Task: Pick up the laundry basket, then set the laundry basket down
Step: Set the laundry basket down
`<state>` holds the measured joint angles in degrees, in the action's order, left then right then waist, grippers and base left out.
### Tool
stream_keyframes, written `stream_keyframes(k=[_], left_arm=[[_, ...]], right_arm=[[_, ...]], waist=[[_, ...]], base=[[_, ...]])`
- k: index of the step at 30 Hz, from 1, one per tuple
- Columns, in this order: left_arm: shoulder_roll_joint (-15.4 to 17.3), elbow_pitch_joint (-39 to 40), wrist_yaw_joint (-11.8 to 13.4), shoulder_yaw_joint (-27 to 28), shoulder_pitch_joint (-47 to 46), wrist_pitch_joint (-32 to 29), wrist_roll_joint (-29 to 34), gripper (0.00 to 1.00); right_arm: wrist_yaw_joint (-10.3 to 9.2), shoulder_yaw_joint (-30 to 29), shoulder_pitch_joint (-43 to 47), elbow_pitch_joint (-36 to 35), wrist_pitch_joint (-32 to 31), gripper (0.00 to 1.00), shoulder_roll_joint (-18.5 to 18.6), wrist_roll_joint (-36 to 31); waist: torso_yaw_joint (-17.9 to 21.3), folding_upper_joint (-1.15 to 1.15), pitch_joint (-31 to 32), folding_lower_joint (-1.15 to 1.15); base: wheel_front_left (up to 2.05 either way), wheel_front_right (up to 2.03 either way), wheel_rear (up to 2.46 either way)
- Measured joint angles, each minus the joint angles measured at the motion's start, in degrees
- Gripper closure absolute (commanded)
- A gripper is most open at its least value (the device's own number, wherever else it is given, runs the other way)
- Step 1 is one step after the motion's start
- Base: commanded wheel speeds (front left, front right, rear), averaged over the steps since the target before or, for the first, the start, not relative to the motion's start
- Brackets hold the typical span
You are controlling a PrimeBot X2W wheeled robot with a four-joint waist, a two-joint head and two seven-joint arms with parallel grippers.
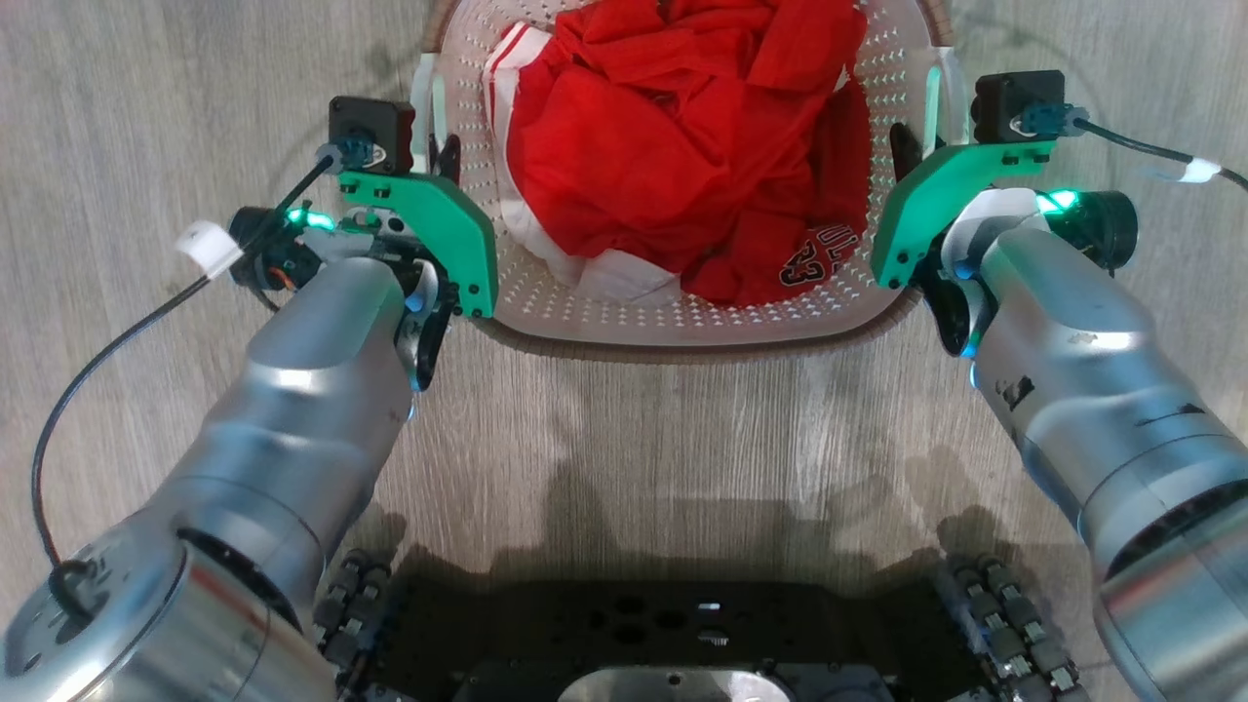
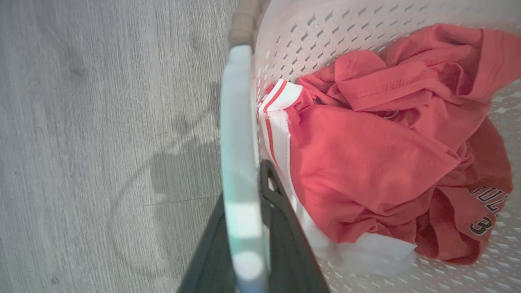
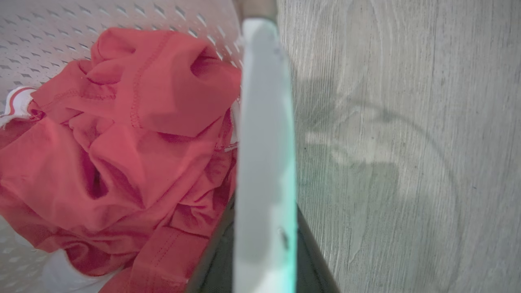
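Observation:
The laundry basket [image 1: 682, 336], white and perforated with a brown rim, stands at the top centre of the head view and holds crumpled red and white clothes [image 1: 673, 146]. My left gripper [image 1: 434, 146] is shut on the basket's left white handle [image 1: 426, 97]. In the left wrist view that handle [image 2: 238, 101] runs up between the dark fingers [image 2: 281, 211]. My right gripper [image 1: 921, 136] is shut on the right handle [image 1: 941, 88]. In the right wrist view this handle [image 3: 264, 101] rises between the fingers [image 3: 313, 264]. Whether the basket touches the floor I cannot tell.
Grey wood-look floor [image 1: 682, 439] lies all around the basket. My dark wheeled base [image 1: 682, 634] sits on the near side of the basket, across a strip of floor, at the bottom of the head view. A black cable [image 1: 107, 351] loops off the left forearm, and another [image 1: 1141, 146] leaves the right wrist camera.

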<state>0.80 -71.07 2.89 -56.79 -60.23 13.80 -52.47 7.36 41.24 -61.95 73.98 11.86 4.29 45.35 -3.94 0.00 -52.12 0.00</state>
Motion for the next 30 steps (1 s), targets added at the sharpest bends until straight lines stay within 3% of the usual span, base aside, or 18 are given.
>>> stream_keyframes(k=[18, 20, 21, 22, 23, 25, 26, 27, 28, 30], left_arm=[[-0.01, 0.18, 0.22, -1.49, -0.94, 0.65, -0.85, 1.0], [-0.01, 0.18, 0.24, -1.54, -0.94, 0.65, -1.11, 1.0], [-0.01, 0.19, 0.26, -1.57, -0.95, 0.71, -1.11, 0.87], [0.01, 0.21, 0.51, -1.71, -1.07, 0.91, -1.11, 0.64], [0.03, 0.16, 0.67, -1.89, -1.21, 0.9, -1.1, 0.55], [0.34, 0.11, 0.76, -2.08, -1.21, 0.9, -1.11, 0.51], [0.38, 0.18, 0.82, -2.11, -1.2, 0.9, -1.24, 0.22], [0.38, 0.19, 1.11, -2.12, -1.19, 0.9, -1.65, 0.14], [0.4, 0.19, 1.19, -2.14, -1.18, 0.9, -2.07, 0.02], [0.45, 0.23, 1.21, -2.43, -1.1, 0.9, -2.64, 0.0]], right_arm=[[0.0, -11.46, 0.01, -0.09, -0.16, 1.0, -0.82, -11.74], [0.01, -12.41, 0.01, -0.09, -0.21, 0.75, -0.9, -12.94], [0.01, -12.76, 0.01, -0.08, -0.26, 0.65, -0.89, -13.69], [0.01, -13.17, 0.05, 0.07, -0.35, 0.57, -0.87, -14.62], [0.01, -13.61, 0.07, 0.13, -0.46, 0.44, -0.78, -15.35], [0.01, -14.4, 0.07, 0.16, -0.69, 0.29, -0.6, -16.29], [0.01, -14.75, 0.07, 0.2, -0.69, 0.12, -0.37, -16.52], [0.01, -15.01, 0.07, 0.21, -0.7, 0.0, -0.25, -16.66], [0.01, -15.15, 0.07, 0.23, -0.7, 0.0, -0.2, -16.66], [0.01, -15.22, 0.07, 0.24, -0.7, 0.0, -0.21, -16.66]], waist=[[-0.04, 0.0, -1.54, 0.0], [-0.02, 0.0, -1.48, 0.0], [-0.01, 0.0, -1.41, 0.0], [-0.01, 0.0, -1.32, 0.0], [-0.01, 0.0, -1.22, 0.0], [-0.11, 0.0, -1.02, 0.0], [-0.21, 0.0, -0.92, 0.0], [-0.31, 0.0, -0.8, 0.0], [-0.39, 0.0, -0.68, 0.0], [-0.52, 0.0, -0.28, 0.0]], base=[[0.0, 0.0, 0.0], [0.0, 0.0, 0.0], [0.0, 0.0, 0.0], [0.0, 0.0, 0.0], [0.0, 0.0, 0.0], [0.0, 0.0, 0.0], [0.0, 0.0, 0.0], [0.0, 0.0, 0.0], [0.0, 0.0, 0.0], [0.0, 0.0, 0.0]])
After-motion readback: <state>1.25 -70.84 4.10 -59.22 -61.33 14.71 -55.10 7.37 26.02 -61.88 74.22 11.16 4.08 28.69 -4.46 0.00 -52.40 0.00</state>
